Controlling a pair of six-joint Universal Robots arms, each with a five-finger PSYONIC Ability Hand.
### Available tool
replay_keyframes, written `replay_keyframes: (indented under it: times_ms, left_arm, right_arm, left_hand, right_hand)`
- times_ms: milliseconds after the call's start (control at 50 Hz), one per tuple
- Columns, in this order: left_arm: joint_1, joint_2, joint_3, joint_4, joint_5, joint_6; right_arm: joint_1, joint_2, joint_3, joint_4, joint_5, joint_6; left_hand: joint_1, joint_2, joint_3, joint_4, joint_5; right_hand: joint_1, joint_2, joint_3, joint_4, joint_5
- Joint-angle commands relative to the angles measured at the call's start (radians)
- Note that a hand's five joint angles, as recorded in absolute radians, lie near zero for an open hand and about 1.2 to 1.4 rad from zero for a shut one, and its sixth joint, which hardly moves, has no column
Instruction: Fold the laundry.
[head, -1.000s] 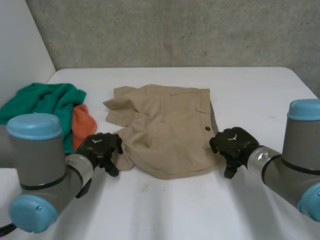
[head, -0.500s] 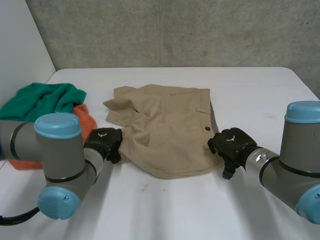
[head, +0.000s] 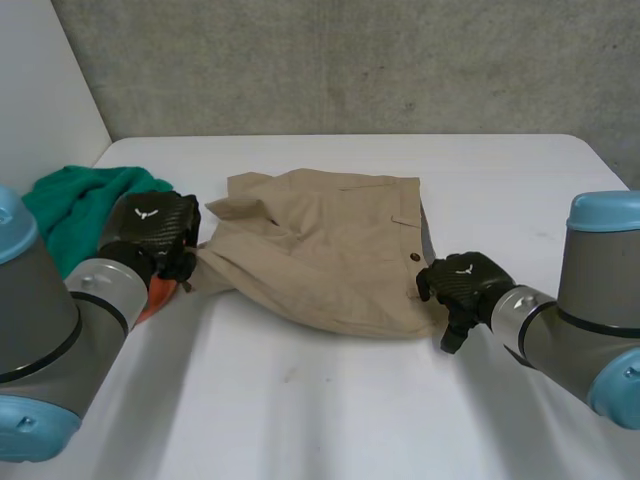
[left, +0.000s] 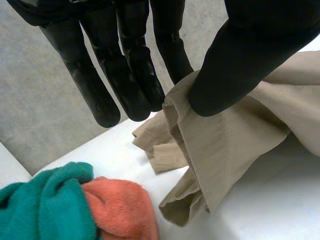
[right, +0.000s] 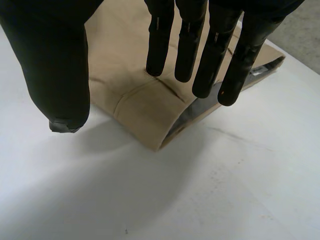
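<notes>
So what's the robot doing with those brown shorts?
It's folding laundry. Its left hand pinches one edge of the tan shorts between thumb and fingers and holds it up off the white table. Its right hand is open over the opposite corner. A green cloth and an orange cloth lie bunched beside the left hand.

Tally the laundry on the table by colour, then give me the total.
Tan: 1, the tan shorts
Green: 1, the green cloth
Orange: 1, the orange cloth
Total: 3
</notes>
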Motion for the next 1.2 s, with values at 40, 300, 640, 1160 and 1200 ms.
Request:
replay_keyframes:
  times_ms: [40, 300, 640, 1160, 1200]
  left_arm:
    - [0.006, 0.003, -0.001, 0.002, 0.002, 0.01]
    - [0.0, 0.006, -0.001, -0.007, 0.003, 0.009]
    - [-0.033, 0.166, -0.129, -0.404, 0.063, 0.306]
    - [-0.139, 0.14, -0.071, -0.342, 0.058, 0.323]
    - [-0.09, 0.129, -0.052, -0.293, 0.063, 0.32]
  right_arm:
    - [0.009, 0.069, -0.014, -0.061, 0.002, -0.013]
    - [-0.003, 0.107, -0.039, -0.151, 0.038, -0.011]
    - [-0.102, -0.232, 0.092, 0.318, 0.031, -0.413]
    - [-0.178, -0.361, 0.174, 0.45, -0.058, -0.561]
    - [-0.18, -0.361, 0.19, 0.446, -0.063, -0.559]
  left_hand:
    - [0.282, 0.208, 0.204, 0.198, 0.24]
    - [0.282, 0.208, 0.204, 0.198, 0.24]
    - [0.282, 0.208, 0.204, 0.198, 0.24]
    - [-0.792, -0.866, -0.87, -0.876, -0.834]
    - [-0.766, -0.84, -0.843, -0.85, -0.808]
  right_hand:
    - [0.213, 0.139, 0.125, 0.127, 0.121]
    - [0.896, 0.822, 0.808, 0.81, 0.804]
    - [0.896, 0.822, 0.808, 0.81, 0.804]
    - [0.896, 0.822, 0.808, 0.81, 0.804]
    - [0.896, 0.822, 0.808, 0.81, 0.804]
